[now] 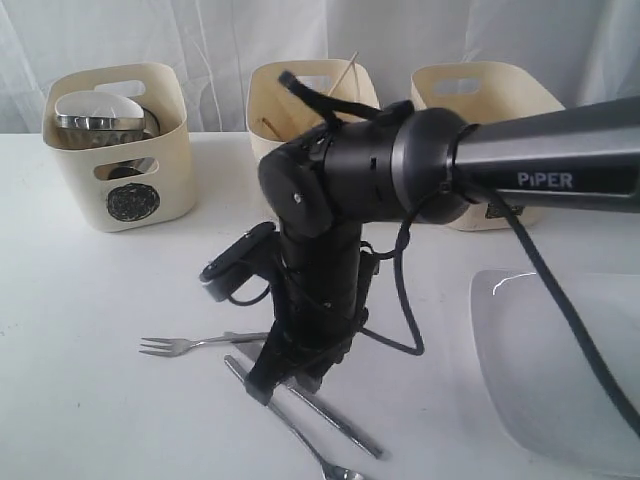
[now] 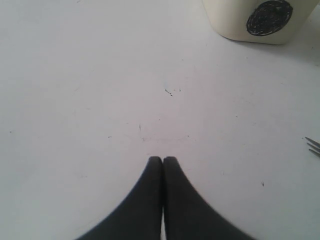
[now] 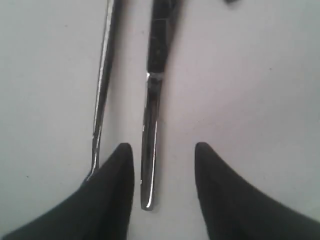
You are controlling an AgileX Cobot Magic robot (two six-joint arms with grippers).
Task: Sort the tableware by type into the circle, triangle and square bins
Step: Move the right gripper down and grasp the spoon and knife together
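My right gripper (image 1: 290,378) reaches across to the table's front middle and points down at the cutlery. In the right wrist view it (image 3: 162,150) is open, and the end of a steel knife (image 3: 151,115) lies on the table between its fingers, close to one of them. A thin steel spoon handle (image 3: 102,85) runs alongside, outside that finger. In the exterior view the knife (image 1: 340,424) and spoon (image 1: 310,447) lie side by side, with a steel fork (image 1: 190,345) to their left. My left gripper (image 2: 162,159) is shut and empty above bare table.
Three cream bins stand along the back. The circle-marked one (image 1: 120,190) holds steel bowls (image 1: 95,120). The middle one (image 1: 262,105) holds a chopstick (image 1: 345,72). The right one (image 1: 490,90) is partly hidden by my arm. A large white plate (image 1: 540,380) lies front right.
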